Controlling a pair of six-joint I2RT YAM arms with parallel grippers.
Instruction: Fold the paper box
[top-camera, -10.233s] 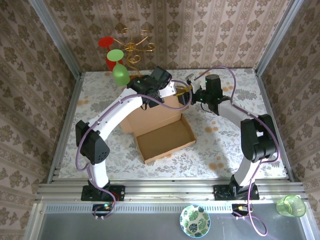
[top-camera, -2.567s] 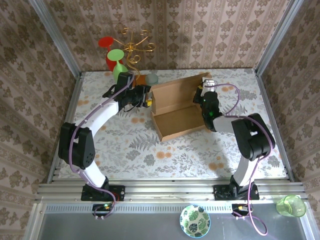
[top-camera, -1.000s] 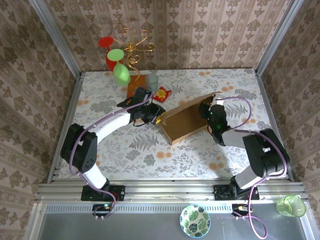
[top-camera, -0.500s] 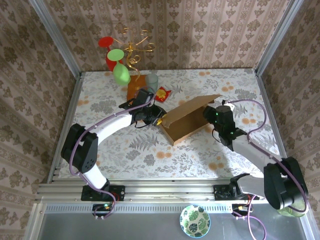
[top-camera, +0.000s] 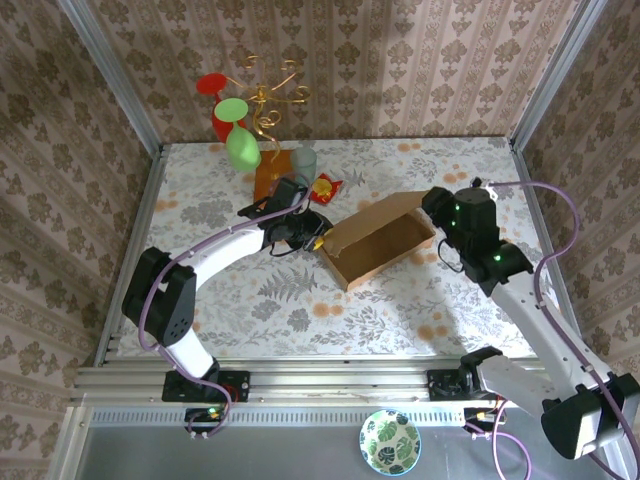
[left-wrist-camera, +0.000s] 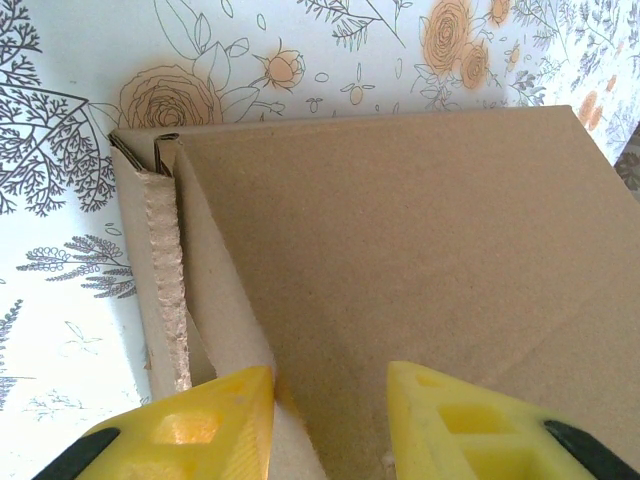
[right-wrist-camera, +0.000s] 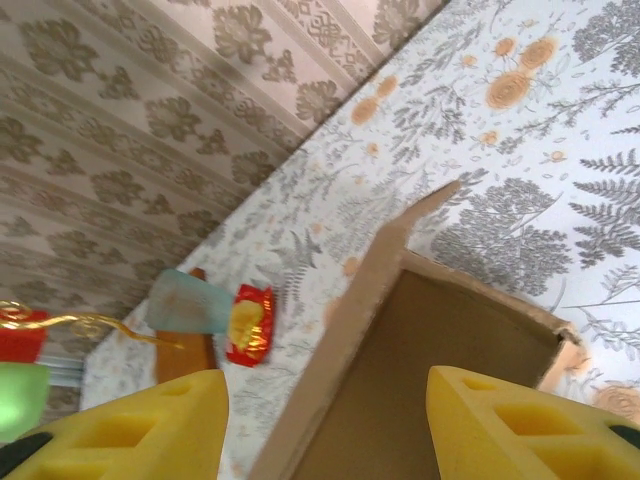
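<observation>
The paper box (top-camera: 385, 245) lies slanted in the middle of the table, a shallow brown cardboard tray with its top open and its far wall standing. My left gripper (top-camera: 318, 241) is at the box's left end. In the left wrist view its yellow fingers (left-wrist-camera: 190, 425) stand a little apart over the cardboard (left-wrist-camera: 400, 250), the left one touching a pale side wall; the gripper (left-wrist-camera: 330, 425) is nearly closed. My right gripper (top-camera: 440, 205) hovers above the box's right end, open and empty. The right wrist view looks down between that gripper's (right-wrist-camera: 325, 430) wide-spread fingers into the box (right-wrist-camera: 450, 380).
Behind the box are a red snack packet (top-camera: 323, 187), a grey-blue cup (top-camera: 304, 160) and the gold wire stand's wooden base (top-camera: 268, 175), with green (top-camera: 241, 148) and red (top-camera: 215, 100) glasses hanging. A patterned plate (top-camera: 390, 440) and a green cup (top-camera: 583, 410) sit below the rail.
My right gripper has let go of the box's right end and lifted up and to the right. The raised flap has come partway down. The left gripper has stayed at the left end.
</observation>
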